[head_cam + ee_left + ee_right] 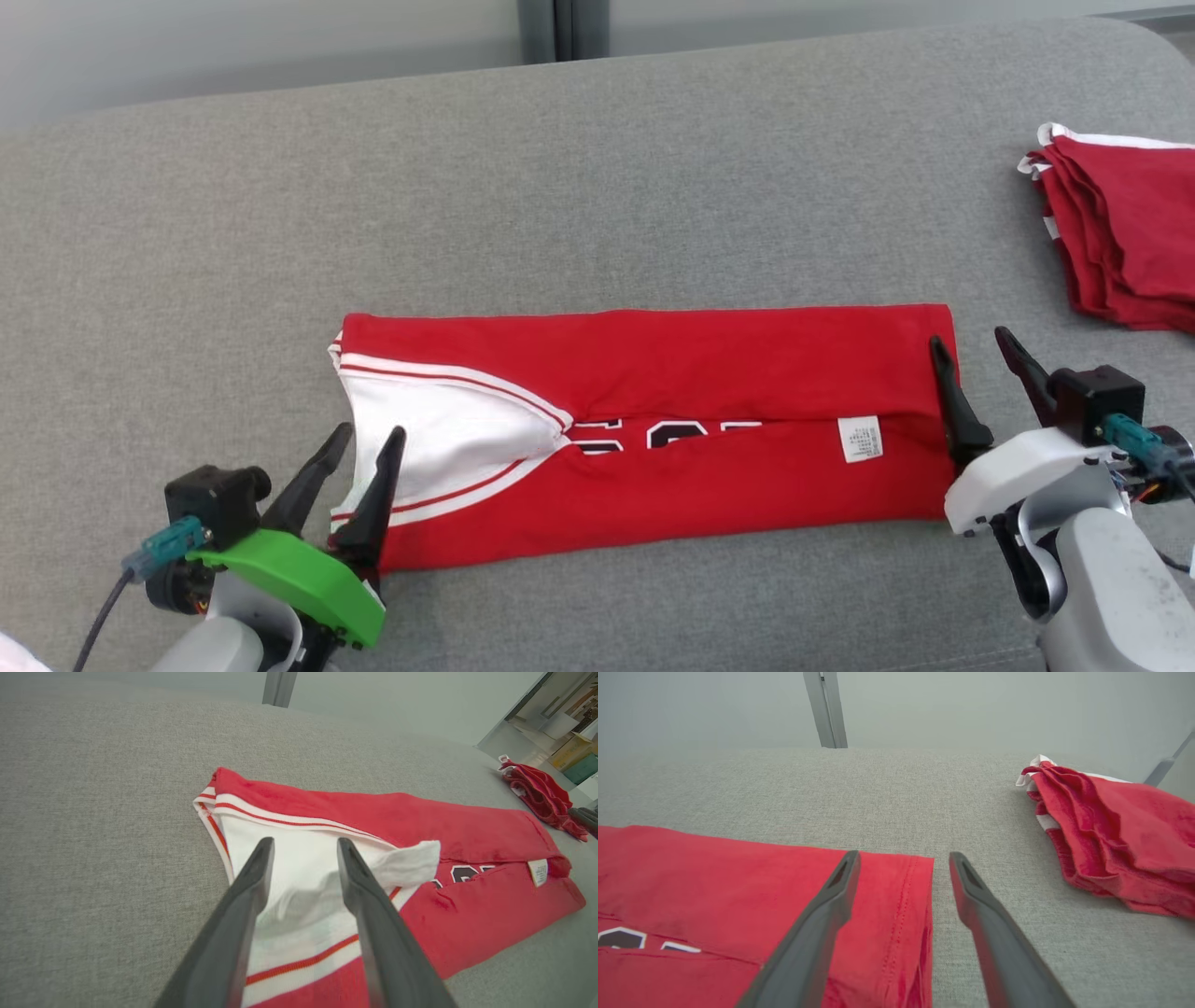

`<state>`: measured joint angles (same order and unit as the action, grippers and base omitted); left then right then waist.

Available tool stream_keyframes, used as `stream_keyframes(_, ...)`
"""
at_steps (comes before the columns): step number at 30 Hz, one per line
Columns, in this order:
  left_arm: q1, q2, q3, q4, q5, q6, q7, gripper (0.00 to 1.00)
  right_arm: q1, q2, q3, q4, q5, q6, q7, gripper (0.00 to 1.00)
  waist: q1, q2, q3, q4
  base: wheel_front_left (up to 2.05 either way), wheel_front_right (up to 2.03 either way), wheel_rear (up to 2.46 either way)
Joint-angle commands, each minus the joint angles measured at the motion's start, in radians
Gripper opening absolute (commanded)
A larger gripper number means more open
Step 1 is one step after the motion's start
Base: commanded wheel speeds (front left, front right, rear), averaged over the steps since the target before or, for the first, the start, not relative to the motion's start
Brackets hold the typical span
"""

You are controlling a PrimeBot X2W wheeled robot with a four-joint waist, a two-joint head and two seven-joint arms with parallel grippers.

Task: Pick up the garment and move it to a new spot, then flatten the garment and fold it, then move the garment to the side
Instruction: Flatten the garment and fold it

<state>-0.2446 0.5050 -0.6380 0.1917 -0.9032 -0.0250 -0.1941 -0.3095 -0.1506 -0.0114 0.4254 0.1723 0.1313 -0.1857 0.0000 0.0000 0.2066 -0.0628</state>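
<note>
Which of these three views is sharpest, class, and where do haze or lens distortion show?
Head view: sharpest, even soft light, garment crisp, no glare. Left wrist view: wide-angle stretch enlarges the left gripper, distance hazy. Right wrist view: milky haze, red pile soft beyond the right gripper.

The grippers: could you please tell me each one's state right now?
Left gripper: open, above the garment.
Right gripper: open, straddling the garment's edge.

The garment lay mid-surface, the left gripper over its left end, the right gripper astride its right edge; a pile sat behind, far right.
</note>
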Motion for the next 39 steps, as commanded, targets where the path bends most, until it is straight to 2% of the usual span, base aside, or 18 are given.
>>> stream_keyframes(1,0.018,-0.007,0.011,0.008,0.004,0.005,-0.016,1.00,0.026,0.010,-0.016,-0.013,-0.008,-0.001,-0.008,1.00,0.0000,0.0000,-0.005,-0.001,0.00,0.00,0.00)
stream_keyframes(8,0.071,-0.039,0.063,0.021,0.037,0.029,-0.065,1.00,0.096,0.065,-0.111,-0.078,-0.043,-0.001,-0.030,1.00,0.0000,0.0000,-0.029,0.001,0.00,0.00,0.00)
stream_keyframes(22,0.157,-0.152,0.253,-0.046,0.179,0.033,-0.071,1.00,0.131,0.096,-0.155,-0.071,-0.078,-0.001,-0.005,1.00,0.0000,0.0000,-0.055,0.048,0.00,0.00,0.00)
stream_keyframes(28,0.175,-0.198,0.309,-0.034,0.229,0.010,-0.071,1.00,0.115,0.098,-0.179,0.010,-0.115,-0.001,-0.003,1.00,0.0000,0.0000,-0.050,0.067,0.00,0.00,0.00)
stream_keyframes(37,0.194,-0.274,0.391,0.000,0.283,-0.021,-0.071,1.00,0.071,0.098,-0.235,0.203,-0.150,-0.001,-0.008,1.00,0.0000,0.0000,-0.045,0.087,0.00,0.00,0.00)
stream_keyframes(38,0.195,-0.279,0.400,0.002,0.287,-0.028,-0.071,1.00,0.067,0.098,-0.230,0.216,-0.168,-0.001,-0.011,0.97,0.0000,0.0000,-0.045,0.086,0.00,0.00,0.00)
stream_keyframes(39,0.196,-0.282,0.406,0.004,0.293,-0.031,-0.071,1.00,0.065,0.099,-0.228,0.227,-0.182,-0.001,-0.012,0.76,0.0000,0.0000,-0.045,0.085,0.00,0.00,0.00)
